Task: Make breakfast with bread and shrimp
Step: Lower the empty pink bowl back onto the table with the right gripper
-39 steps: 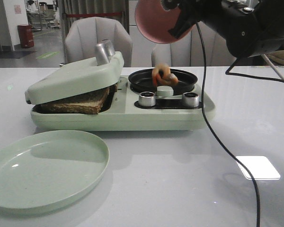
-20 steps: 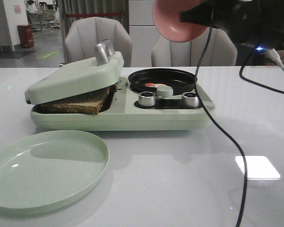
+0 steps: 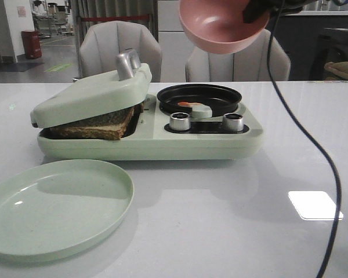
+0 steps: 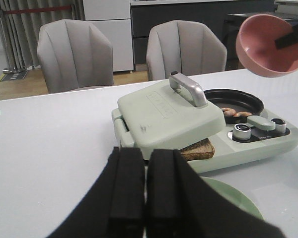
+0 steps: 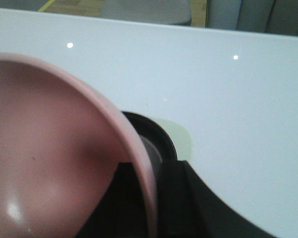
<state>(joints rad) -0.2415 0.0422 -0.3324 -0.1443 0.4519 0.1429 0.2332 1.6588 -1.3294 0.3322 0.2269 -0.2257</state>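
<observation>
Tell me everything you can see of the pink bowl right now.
The pink bowl is a smooth, round, matte salmon-pink dish, plastic by its look. It hangs in the air above and behind the black pan, tilted so its opening faces the front camera. Its inside looks empty. The right gripper is pinched on its rim, one finger inside and one outside. Nothing else touches it.

Even indoor light, bright glare patch on white table (image 3: 316,205) (front view), right wrist view blurred close-up.
</observation>
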